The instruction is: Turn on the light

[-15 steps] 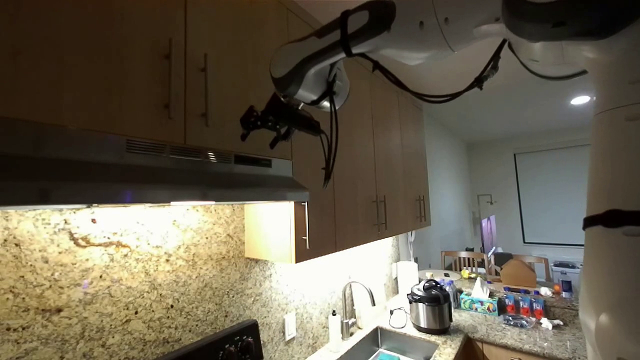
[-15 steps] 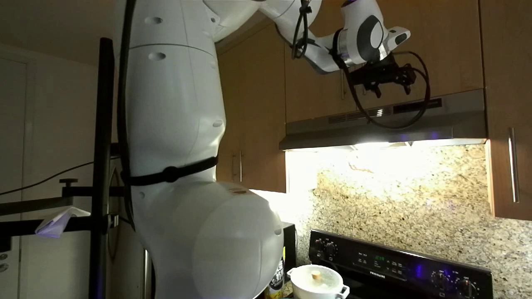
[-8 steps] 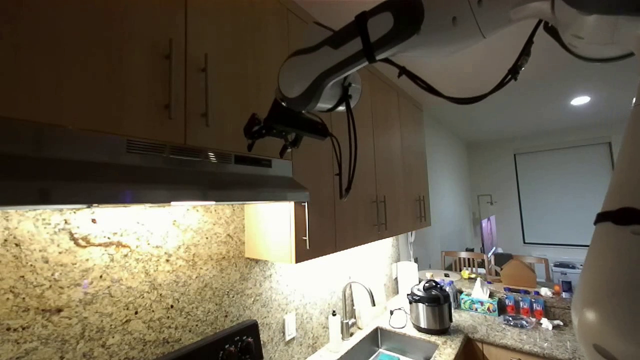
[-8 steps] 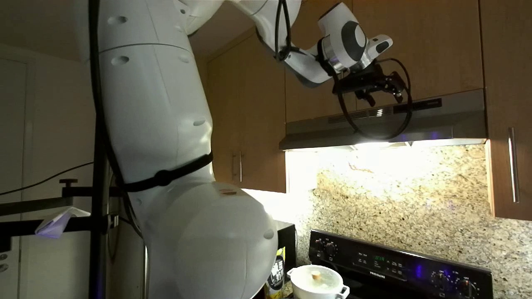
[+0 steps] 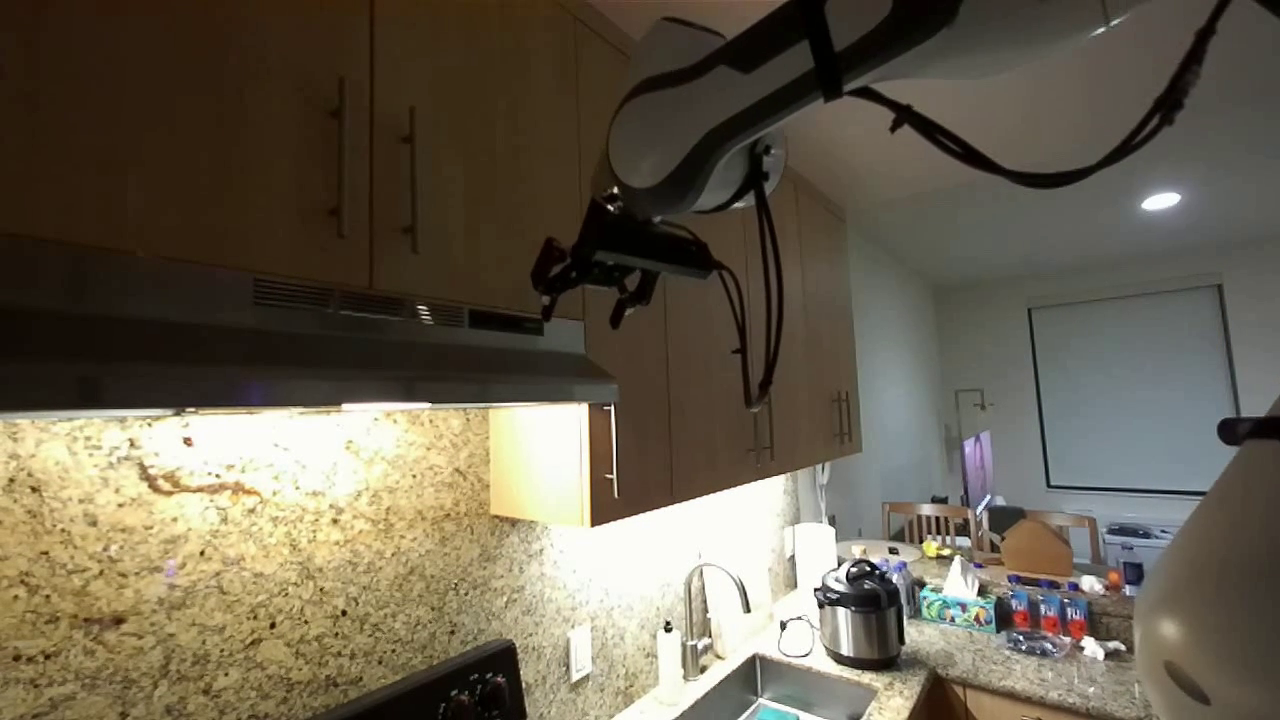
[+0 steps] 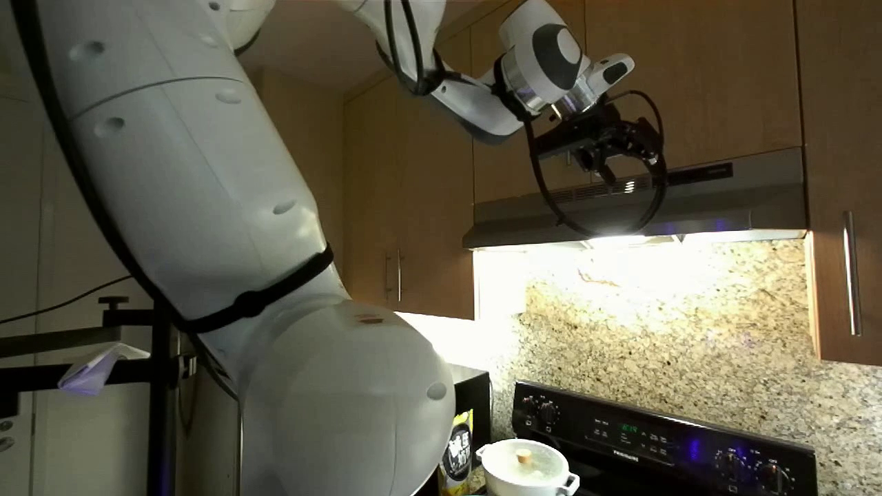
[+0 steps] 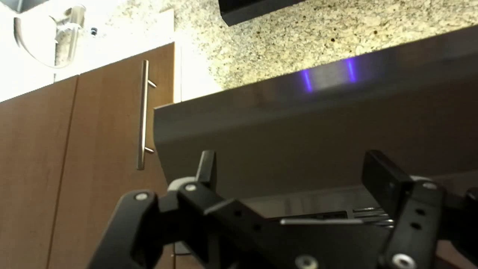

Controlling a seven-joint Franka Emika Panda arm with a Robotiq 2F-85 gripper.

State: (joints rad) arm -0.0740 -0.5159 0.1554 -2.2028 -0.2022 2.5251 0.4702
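The steel range hood [image 5: 300, 355] shows in both exterior views, also here [image 6: 586, 213], and fills much of the wrist view [image 7: 280, 149]. Its dark control panel [image 5: 500, 321] is on the front right of the top band; it also shows in an exterior view [image 6: 716, 171]. In the wrist view the panel is partly hidden behind my gripper. The hood lamp [image 5: 385, 406] glows underneath and lights the backsplash brightly. My gripper [image 5: 582, 316] is open and empty, in the air in front of the hood near the panel [image 6: 630, 171]. Its fingers are wide apart in the wrist view [image 7: 290, 164].
Wooden cabinets [image 5: 480, 150] with bar handles stand above and beside the hood. Below are the stove panel [image 6: 661, 437], a white pot [image 6: 524, 468], a sink [image 5: 800, 690] and a rice-cooker-like pot [image 5: 862, 620]. A white switch plate [image 5: 580, 653] is on the wall.
My arm has drawn back from the hood and a little lower. The gripper moved right in an exterior view and left in an exterior view. It stayed open. The hood lamp stayed lit.
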